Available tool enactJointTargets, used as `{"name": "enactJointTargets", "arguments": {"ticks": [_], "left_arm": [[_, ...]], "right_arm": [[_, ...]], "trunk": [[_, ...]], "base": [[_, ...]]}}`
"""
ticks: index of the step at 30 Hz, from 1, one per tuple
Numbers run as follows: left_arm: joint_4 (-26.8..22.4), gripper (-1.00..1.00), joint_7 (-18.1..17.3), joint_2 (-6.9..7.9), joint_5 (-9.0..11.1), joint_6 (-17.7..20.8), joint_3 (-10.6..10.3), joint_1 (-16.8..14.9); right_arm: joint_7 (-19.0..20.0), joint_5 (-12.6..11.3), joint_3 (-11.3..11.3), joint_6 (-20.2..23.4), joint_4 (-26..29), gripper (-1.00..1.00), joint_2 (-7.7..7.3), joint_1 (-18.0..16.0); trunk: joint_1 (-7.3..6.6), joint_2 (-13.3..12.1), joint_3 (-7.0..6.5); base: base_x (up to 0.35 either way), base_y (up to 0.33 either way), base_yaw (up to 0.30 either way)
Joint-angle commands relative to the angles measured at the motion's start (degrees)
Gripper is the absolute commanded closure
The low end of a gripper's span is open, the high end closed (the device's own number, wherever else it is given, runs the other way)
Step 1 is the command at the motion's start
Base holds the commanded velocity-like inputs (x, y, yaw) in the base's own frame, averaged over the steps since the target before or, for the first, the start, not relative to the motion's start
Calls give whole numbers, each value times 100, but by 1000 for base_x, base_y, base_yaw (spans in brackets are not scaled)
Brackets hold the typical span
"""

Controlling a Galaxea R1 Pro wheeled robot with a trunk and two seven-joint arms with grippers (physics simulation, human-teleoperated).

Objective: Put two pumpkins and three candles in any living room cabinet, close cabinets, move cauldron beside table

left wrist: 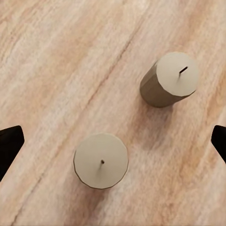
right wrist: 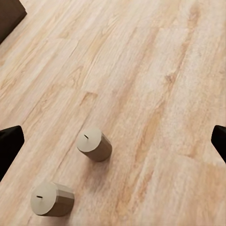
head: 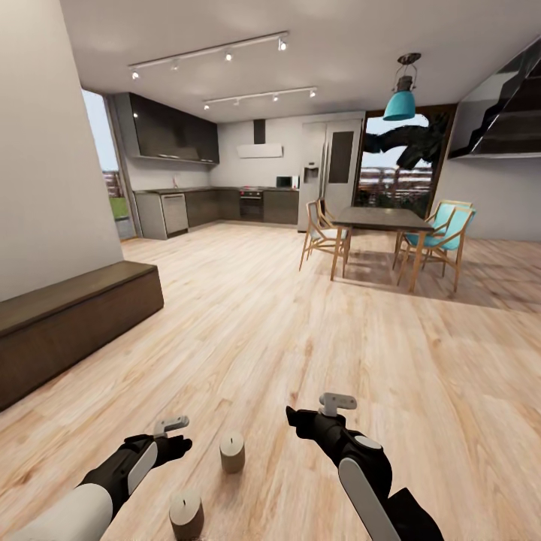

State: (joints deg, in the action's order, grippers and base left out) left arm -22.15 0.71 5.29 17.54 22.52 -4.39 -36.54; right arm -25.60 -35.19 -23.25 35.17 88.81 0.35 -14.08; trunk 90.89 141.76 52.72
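Beige candles upright on the floor: near candle (head: pixel 186 514) at 5 o'clock of our left hand (head: pixel 172 426), closer than right hand (head: pixel 336 403); both hands wide open, empty.

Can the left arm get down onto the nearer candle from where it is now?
Probably yes. The left gripper hangs open above the floor, the nearer candle stands upright below it, and the other candle stands apart.
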Motion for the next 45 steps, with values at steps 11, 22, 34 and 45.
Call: {"name": "enactJointTargets", "arguments": {"ticks": [11,22,34,45], "left_arm": [[25,-100,15,7,38,188,-35,-2],[342,-100,45,63,79,1114,7,-197],[368,-100,128,69,96,1057,19,-250],[369,-100,153,32,73,765,-1,-240]], "right_arm": [[-57,-58,-12,8,67,-100,0,-5],[278,-58,-8,7,196,-100,0,82],[317,-58,3,15,198,-100,0,89],[319,-58,-3,16,198,-100,0,89]], "trunk": [[97,158,235],[126,173,479],[157,189,745],[185,203,988]], "base": [[0,0,0],[0,0,0],[0,0,0],[0,0,0]]}}
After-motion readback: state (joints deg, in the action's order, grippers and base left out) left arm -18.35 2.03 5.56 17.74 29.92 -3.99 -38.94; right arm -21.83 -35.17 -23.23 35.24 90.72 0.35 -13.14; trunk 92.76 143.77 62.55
